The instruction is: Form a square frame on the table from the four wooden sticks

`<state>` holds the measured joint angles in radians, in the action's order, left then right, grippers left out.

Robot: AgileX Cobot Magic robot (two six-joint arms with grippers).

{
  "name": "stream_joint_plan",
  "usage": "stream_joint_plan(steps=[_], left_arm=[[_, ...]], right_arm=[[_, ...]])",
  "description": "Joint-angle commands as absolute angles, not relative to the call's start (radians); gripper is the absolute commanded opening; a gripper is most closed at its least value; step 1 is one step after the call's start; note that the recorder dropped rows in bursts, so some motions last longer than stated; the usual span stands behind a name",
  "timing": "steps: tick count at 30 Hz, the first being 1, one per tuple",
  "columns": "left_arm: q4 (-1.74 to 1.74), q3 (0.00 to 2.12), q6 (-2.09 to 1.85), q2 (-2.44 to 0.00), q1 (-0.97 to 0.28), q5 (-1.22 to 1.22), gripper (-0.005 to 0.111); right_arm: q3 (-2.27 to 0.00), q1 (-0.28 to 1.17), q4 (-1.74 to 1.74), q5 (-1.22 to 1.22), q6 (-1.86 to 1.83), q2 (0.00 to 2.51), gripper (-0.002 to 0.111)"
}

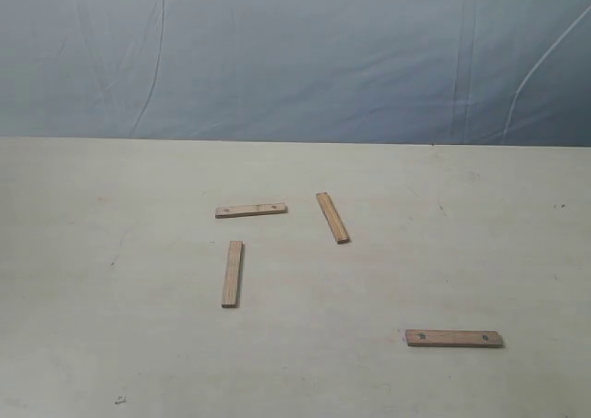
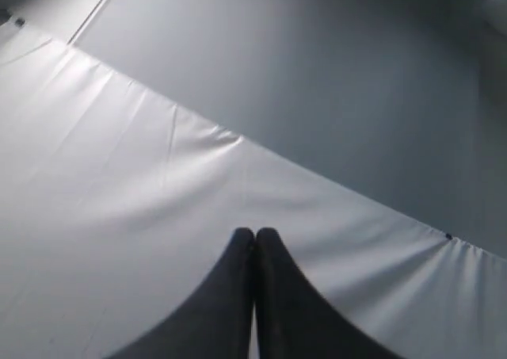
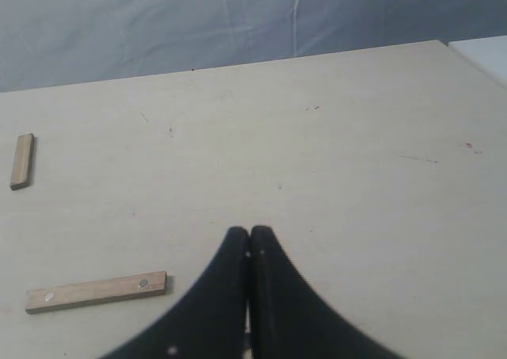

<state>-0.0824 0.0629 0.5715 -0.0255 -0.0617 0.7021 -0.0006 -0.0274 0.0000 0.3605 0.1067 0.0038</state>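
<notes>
Four wooden sticks lie apart on the table, forming no square. One stick lies crosswise at the centre, another slants just right of it, a third points front to back below them. The fourth stick lies alone at the front right, with a hole near each end; the right wrist view shows it beside my right gripper, which is shut and empty. Another stick appears farther off there. My left gripper is shut, empty, over pale cloth. Neither gripper appears in the exterior view.
A blue-grey cloth backdrop hangs behind the table's far edge. In the right wrist view the table's far corner meets a white surface.
</notes>
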Motion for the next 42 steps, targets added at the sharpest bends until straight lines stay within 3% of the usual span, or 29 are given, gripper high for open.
stream_joint_plan(steps=[1, 9, 17, 25, 30, 37, 42], left_arm=[[-0.190, 0.256, 0.565, -0.145, -0.062, 0.729, 0.000], [-0.296, 0.574, 0.587, -0.549, -0.062, 0.478, 0.000], [-0.496, 0.850, 0.612, -0.945, -0.122, -0.212, 0.000], [-0.061, 1.038, 0.132, -1.251, -0.298, -0.683, 0.001], [0.214, 1.044, -0.031, -1.442, -0.375, -0.681, 0.017], [0.277, 1.090, -0.053, -1.693, -0.419, -0.636, 0.061], [0.294, 1.203, -0.009, -1.855, -0.423, -0.637, 0.063]], right_arm=[[0.000, -0.029, -0.006, 0.357, 0.105, 0.000, -0.001], [0.000, -0.029, -0.006, 0.357, 0.105, 0.000, -0.001], [0.000, -0.029, -0.006, 0.357, 0.105, 0.000, -0.001], [0.000, -0.029, -0.006, 0.357, 0.105, 0.000, -0.001], [0.000, -0.029, -0.006, 0.357, 0.105, 0.000, -0.001], [0.000, -0.029, -0.006, 0.357, 0.105, 0.000, -0.001], [0.000, -0.029, -0.006, 0.357, 0.105, 0.000, -0.001]])
